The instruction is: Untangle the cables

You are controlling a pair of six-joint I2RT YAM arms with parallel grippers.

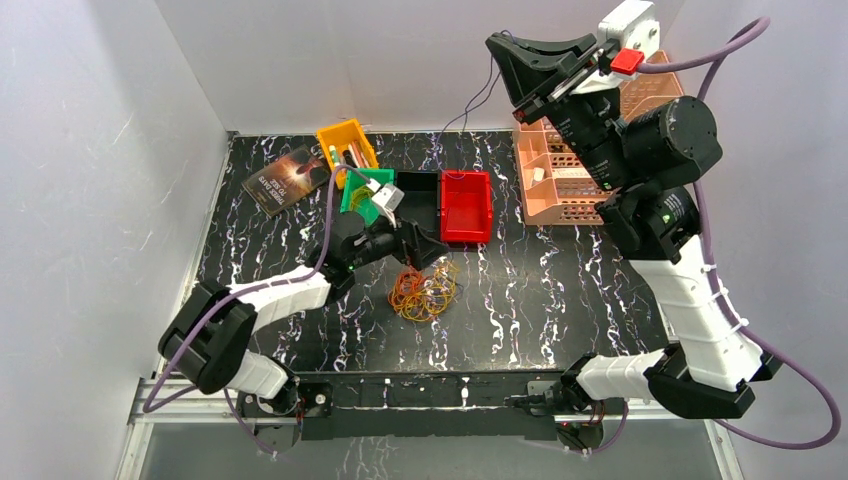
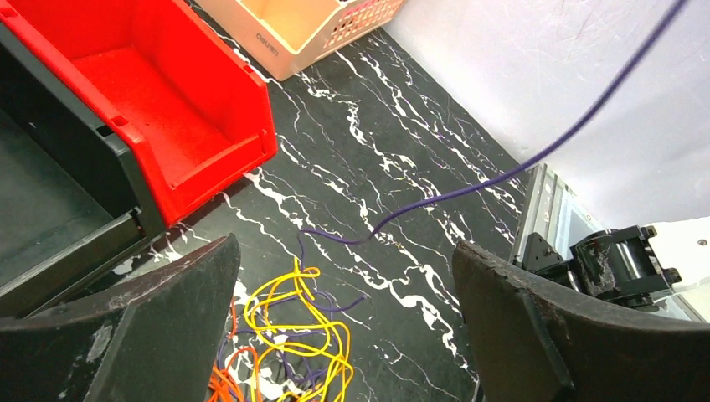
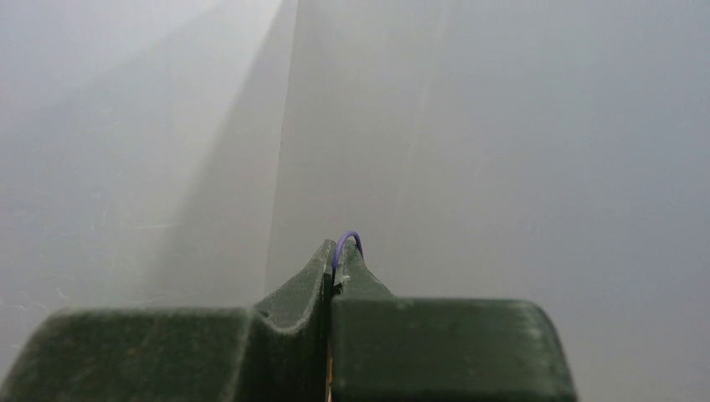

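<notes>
My left gripper [image 1: 428, 252] hangs with its fingers spread wide and nothing between them, at about eleven o'clock of the cables [image 1: 424, 292]. These lie in a loose heap of yellow, orange and red loops on the middle of the table [image 1: 560, 290], at six o'clock of the red bin [image 1: 466, 207]. From the heap a thin purple cable [image 2: 469, 188] climbs between twelve and one o'clock to my right gripper [image 3: 339, 255], which is raised high over the peach basket [image 1: 545, 190] and pinched tight on that strand. So one strand is partly drawn out. Its lower end seems to run in among the yellow loops, though I cannot be sure it is caught there. The coloured loops are tangled together, so I judge that most of the work is left.
</notes>
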